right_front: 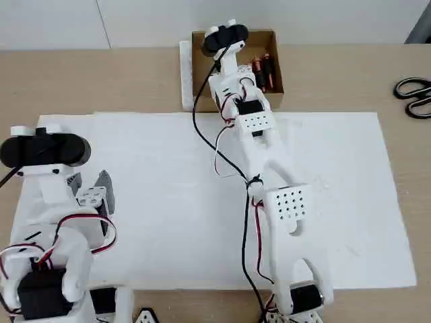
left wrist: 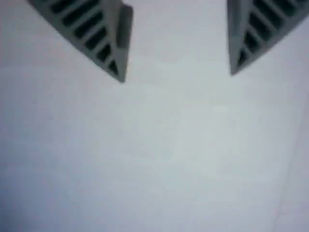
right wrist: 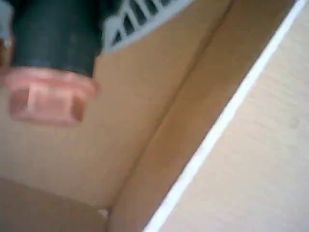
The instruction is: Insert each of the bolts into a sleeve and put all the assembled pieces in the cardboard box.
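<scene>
The cardboard box (right_front: 277, 95) stands at the table's far edge, with several red-and-black assembled pieces (right_front: 262, 70) lying along one wall. My right gripper (right_front: 226, 42) hangs over the box's other half. In the right wrist view its ribbed finger (right wrist: 140, 15) presses against a black sleeve (right wrist: 53, 36) with a pink bolt head (right wrist: 48, 96) sticking out below, just above the box floor (right wrist: 111, 125). My left gripper (left wrist: 176, 75) hovers open over the white sheet (right_front: 175, 202) at the left, with nothing between its grey fingers (right_front: 104, 185).
Black scissors (right_front: 414, 95) lie on the bare table at the far right. A white flap (right_front: 186, 74) stands beside the box. The right arm's cables (right_front: 202, 128) trail across the sheet's middle.
</scene>
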You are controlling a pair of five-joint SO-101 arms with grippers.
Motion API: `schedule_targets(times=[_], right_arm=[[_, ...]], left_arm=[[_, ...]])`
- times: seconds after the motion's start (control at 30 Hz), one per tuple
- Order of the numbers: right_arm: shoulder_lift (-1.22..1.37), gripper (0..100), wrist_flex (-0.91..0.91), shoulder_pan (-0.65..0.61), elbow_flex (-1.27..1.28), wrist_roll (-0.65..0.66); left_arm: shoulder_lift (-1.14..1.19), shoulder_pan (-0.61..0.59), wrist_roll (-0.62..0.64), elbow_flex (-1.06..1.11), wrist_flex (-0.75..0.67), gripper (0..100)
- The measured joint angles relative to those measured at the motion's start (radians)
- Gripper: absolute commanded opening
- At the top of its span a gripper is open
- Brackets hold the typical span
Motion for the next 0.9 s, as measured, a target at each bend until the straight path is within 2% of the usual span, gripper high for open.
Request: schedule_targets(times=[0.17, 0.27, 0.43, 0.6, 0.9], right_arm=[[0.021, 21.1, 0.000, -0.006, 0.000, 0.003], [0.018, 27.0, 0.011, -0.005, -0.014, 0.003], [0.018, 26.3, 0.026, -0.005, -0.051, 0.003], [0.018, 26.3, 0.071, -0.005, -0.199, 0.003], [0.005, 26.3, 0.471, -0.003, -0.724, 0.003]], left_arm=[[-0.002, 0.000, 0.000, 0.026, 0.000, 13], [0.002, 0.000, 0.000, 0.037, 0.000, 13], [0.000, 0.000, 0.000, 0.037, -0.002, 13], [0.000, 0.000, 0.000, 0.037, -0.002, 13], [0.000, 0.000, 0.000, 0.037, -0.002, 13]])
